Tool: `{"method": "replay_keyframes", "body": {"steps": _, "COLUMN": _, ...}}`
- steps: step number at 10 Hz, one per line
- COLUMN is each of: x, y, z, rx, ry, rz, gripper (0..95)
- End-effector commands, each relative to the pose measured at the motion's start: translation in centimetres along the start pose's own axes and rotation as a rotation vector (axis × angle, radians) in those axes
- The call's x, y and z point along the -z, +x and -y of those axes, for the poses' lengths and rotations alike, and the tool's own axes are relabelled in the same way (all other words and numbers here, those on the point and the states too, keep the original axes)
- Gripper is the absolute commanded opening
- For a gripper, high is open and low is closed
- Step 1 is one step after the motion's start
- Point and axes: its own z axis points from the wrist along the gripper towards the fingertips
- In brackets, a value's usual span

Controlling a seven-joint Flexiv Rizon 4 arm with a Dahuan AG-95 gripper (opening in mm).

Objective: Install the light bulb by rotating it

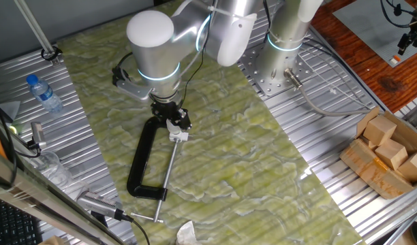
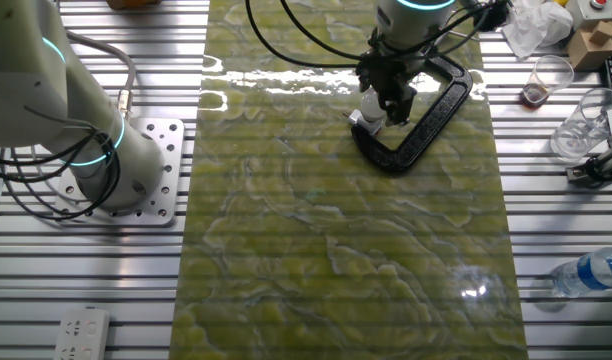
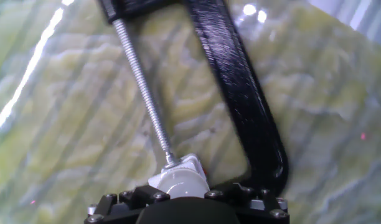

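The light bulb (image 3: pixel 178 183), pale grey-white and rounded, sits in a white square socket block (image 3: pixel 189 165) at the end of the black C-clamp's threaded screw (image 3: pixel 144 93). My gripper (image 1: pixel 173 122) stands straight over the bulb, and its black fingers are closed around it. In the hand view the bulb shows right under the gripper body, with the fingertips hidden. The socket block (image 1: pixel 179 136) pokes out below the fingers. In the other fixed view the gripper (image 2: pixel 388 100) is over the bulb (image 2: pixel 369 108), inside the clamp's mouth.
The black C-clamp (image 1: pixel 142 160) lies flat on the green mat (image 1: pixel 249 163), also seen in the other fixed view (image 2: pixel 426 120). A water bottle (image 1: pixel 43 92) stands at the left. A box of wooden blocks (image 1: pixel 389 153) stands at the right. A second arm's base (image 2: pixel 106 170) stands beside the mat.
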Motion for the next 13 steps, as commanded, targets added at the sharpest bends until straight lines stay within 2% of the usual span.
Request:
{"method": "replay_keyframes", "body": {"steps": 1, "x": 0.01, "y": 0.02, "z": -0.03, "rx": 0.205, "ry": 0.001, "rz": 0.007, "gripper": 76.0}}
{"method": "replay_keyframes", "body": {"steps": 3, "x": 0.01, "y": 0.00, "z": -0.03, "rx": 0.265, "ry": 0.005, "rz": 0.016, "gripper": 76.0}}
{"method": "replay_keyframes", "body": {"steps": 6, "x": -0.01, "y": -0.11, "z": -0.06, "rx": 0.280, "ry": 0.011, "rz": 0.021, "gripper": 76.0}}
{"method": "replay_keyframes", "body": {"steps": 7, "x": -0.04, "y": -0.21, "z": -0.09, "rx": 0.280, "ry": 0.013, "rz": 0.023, "gripper": 57.0}}
{"method": "replay_keyframes", "body": {"steps": 13, "x": -0.14, "y": -0.38, "z": -0.12, "rx": 0.303, "ry": 0.024, "rz": 0.031, "gripper": 57.0}}
